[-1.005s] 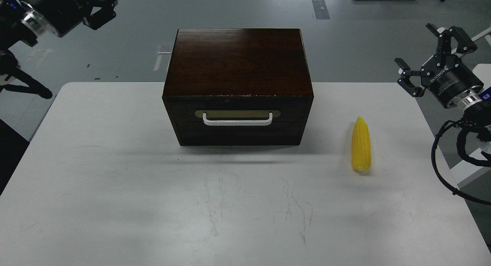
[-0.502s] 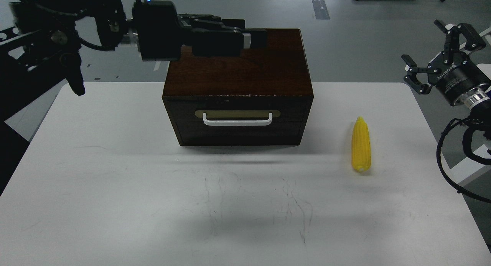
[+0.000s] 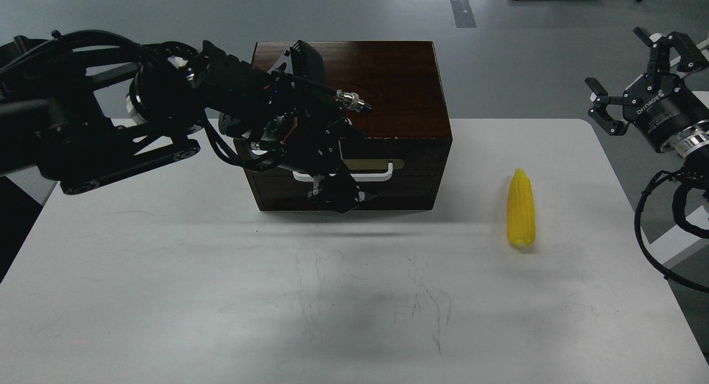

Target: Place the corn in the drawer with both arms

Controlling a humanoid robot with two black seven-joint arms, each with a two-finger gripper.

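The yellow corn (image 3: 521, 208) lies on the white table (image 3: 166, 273), right of the dark brown box (image 3: 388, 85), pointed end away from me. The drawer (image 3: 412, 180) is closed; its white bar handle (image 3: 379, 176) shows only at the left end and on the right half. My left arm reaches across the box front, and my left gripper (image 3: 338, 198) hangs right at the handle's middle, hiding it. It is too dark to tell its fingers apart. My right gripper (image 3: 626, 76) is open and empty, raised beyond the table's right edge, above and right of the corn.
The table's right edge (image 3: 626, 206) runs just right of the corn. Loose cables (image 3: 651, 229) of the right arm hang off that side. Grey floor lies behind the box.
My left arm has swung from the far left, over the box top, down in front of the drawer handle. My right gripper has drifted slightly right and up. The corn and box have not moved.
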